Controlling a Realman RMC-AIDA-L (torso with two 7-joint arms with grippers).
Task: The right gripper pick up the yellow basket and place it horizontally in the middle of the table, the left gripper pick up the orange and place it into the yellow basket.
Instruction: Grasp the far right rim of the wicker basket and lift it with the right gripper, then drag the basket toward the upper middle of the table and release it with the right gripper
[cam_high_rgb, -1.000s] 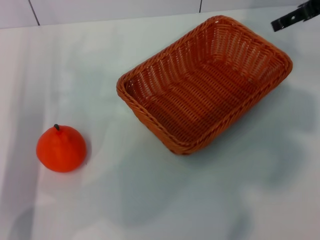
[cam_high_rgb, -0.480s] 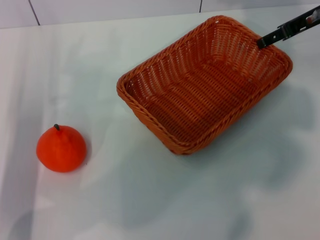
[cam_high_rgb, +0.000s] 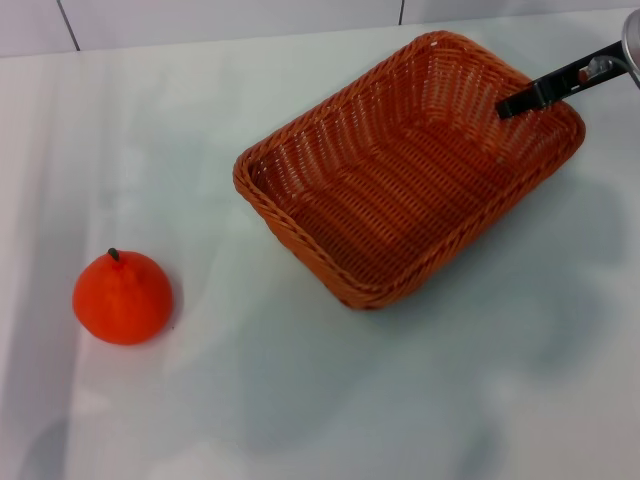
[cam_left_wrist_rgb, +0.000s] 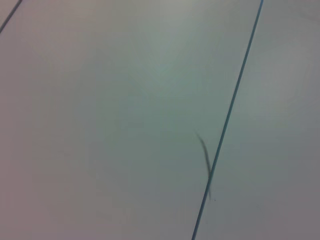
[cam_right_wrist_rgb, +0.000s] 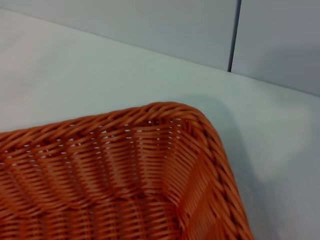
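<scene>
The basket (cam_high_rgb: 410, 170), an orange-brown woven wicker basket, lies at a slant on the white table (cam_high_rgb: 300, 400), right of the middle. The right wrist view shows one of its corners (cam_right_wrist_rgb: 165, 150) close up. The right gripper (cam_high_rgb: 520, 100) reaches in from the right edge of the head view, and its slim black tip is over the basket's far right side, just inside the rim. The orange (cam_high_rgb: 122, 297) sits on the table at the left, stem up, well apart from the basket. The left gripper is out of view.
A grey wall (cam_high_rgb: 230, 18) with dark seams runs along the table's far edge. The left wrist view shows only a plain grey surface with a dark seam (cam_left_wrist_rgb: 227, 120).
The right gripper has moved in from the upper right corner, leftward and down over the basket's far right side. The basket and orange have not moved.
</scene>
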